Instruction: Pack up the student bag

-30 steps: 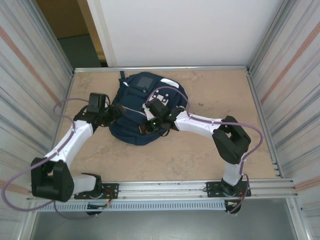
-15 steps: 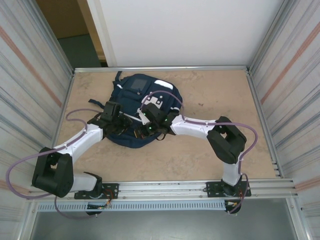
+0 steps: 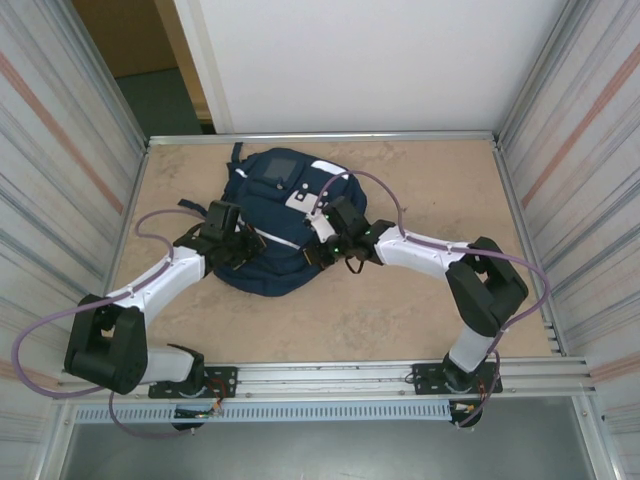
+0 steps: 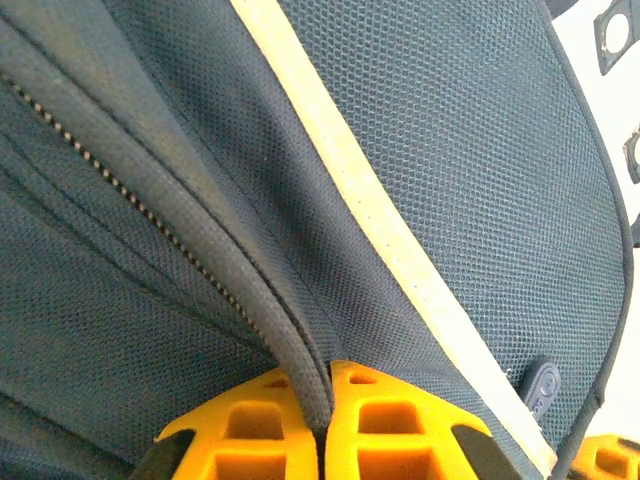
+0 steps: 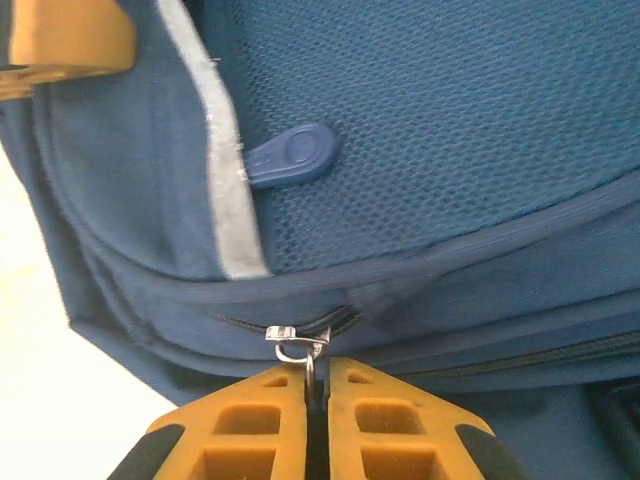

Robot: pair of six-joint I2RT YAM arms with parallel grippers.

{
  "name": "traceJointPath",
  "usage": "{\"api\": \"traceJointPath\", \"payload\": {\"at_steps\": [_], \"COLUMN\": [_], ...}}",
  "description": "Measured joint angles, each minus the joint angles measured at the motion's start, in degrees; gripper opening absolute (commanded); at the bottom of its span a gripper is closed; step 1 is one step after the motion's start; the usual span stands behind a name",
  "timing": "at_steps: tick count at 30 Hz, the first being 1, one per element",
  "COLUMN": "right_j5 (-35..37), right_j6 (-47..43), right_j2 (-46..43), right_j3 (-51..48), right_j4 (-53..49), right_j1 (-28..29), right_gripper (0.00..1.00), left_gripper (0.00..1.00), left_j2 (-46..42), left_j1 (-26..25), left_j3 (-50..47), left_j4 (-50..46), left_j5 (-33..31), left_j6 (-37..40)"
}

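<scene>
The student bag (image 3: 275, 205), navy with pale stripes and a grey front panel, lies flat at the table's middle-left. My left gripper (image 3: 246, 249) rests on its left side; in the left wrist view this gripper (image 4: 322, 376) is shut on a piped fold of the bag's fabric (image 4: 300, 350) beside a zip line. My right gripper (image 3: 320, 252) sits at the bag's lower right edge. The right wrist view shows that gripper (image 5: 317, 370) shut on the metal zip pull (image 5: 298, 345), with the zip slightly parted there.
Ribbed metal walls (image 3: 60, 180) close in both sides, and a rail (image 3: 330, 375) runs along the near edge. Bare tabletop (image 3: 450, 190) lies right of the bag. A blue rubber tag (image 5: 290, 155) sits on the bag's mesh panel.
My left gripper moved onto the bag and shut on its fabric. My right gripper dipped left, then drew back right with the zip pull. The bag shifted slightly left.
</scene>
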Motion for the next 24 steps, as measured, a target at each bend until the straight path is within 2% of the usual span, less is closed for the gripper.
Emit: {"api": "traceJointPath", "payload": {"at_steps": [8, 12, 16, 20, 21, 22, 23, 24], "right_j5": [-1.5, -1.4, -1.3, 0.7, 1.1, 1.5, 1.9, 2.3], "right_j6": [-1.6, -1.5, -1.6, -2.8, -2.8, -2.8, -2.6, -2.6], "right_j2": [0.0, 0.0, -1.3, -8.7, -11.7, -14.1, -17.6, -20.9], "right_j3": [-0.1, -0.1, -0.6, -4.5, -5.6, -6.4, -7.4, -8.3], "right_j4": [-0.9, -1.4, -2.7, -3.8, -4.0, -4.0, -3.7, -3.2], "right_j1": [-3.3, -3.7, -5.0, -9.1, -10.4, -11.3, -12.4, -13.4], "right_gripper": [0.16, 0.2, 0.33, 0.39, 0.46, 0.58, 0.99, 0.99], "left_gripper": [0.0, 0.0, 0.0, 0.0, 0.0, 0.0, 0.01, 0.06], "left_j2": [1.5, 1.5, 1.5, 1.6, 1.6, 1.8, 2.3, 2.8], "left_j1": [0.9, 0.7, -0.9, -4.0, -5.9, -7.7, -10.3, -12.8], "left_j3": [0.0, 0.1, 0.1, 0.1, 0.1, 0.3, 0.7, 1.1], "left_j4": [1.8, 1.9, 2.0, 0.9, 0.9, 0.9, 0.8, 0.7], "left_j5": [5.5, 6.2, 5.8, 3.6, 2.6, 2.0, 1.2, 0.5], "left_j6": [3.6, 4.5, 4.8, 3.4, 2.6, 2.1, 1.1, 0.2]}}
